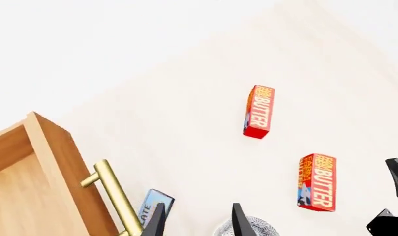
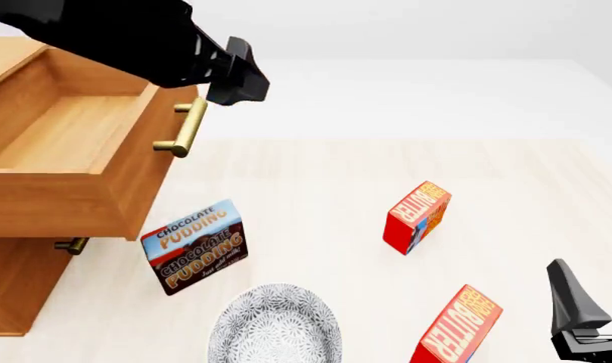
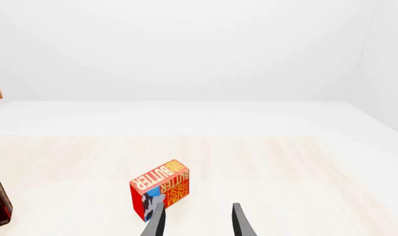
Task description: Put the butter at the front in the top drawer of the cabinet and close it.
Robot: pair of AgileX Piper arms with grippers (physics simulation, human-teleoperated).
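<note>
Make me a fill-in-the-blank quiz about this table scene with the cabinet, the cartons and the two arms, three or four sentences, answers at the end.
1. The top drawer of the cabinet is pulled ____.
2. The number of red butter cartons on the table is ____.
3. The brown-and-blue box beside the cabinet reads Chocolate ____.
4. The patterned plate lies nearest the camera, and nothing rests ____ it.

Missing words: open; two; Pudding; on
</note>
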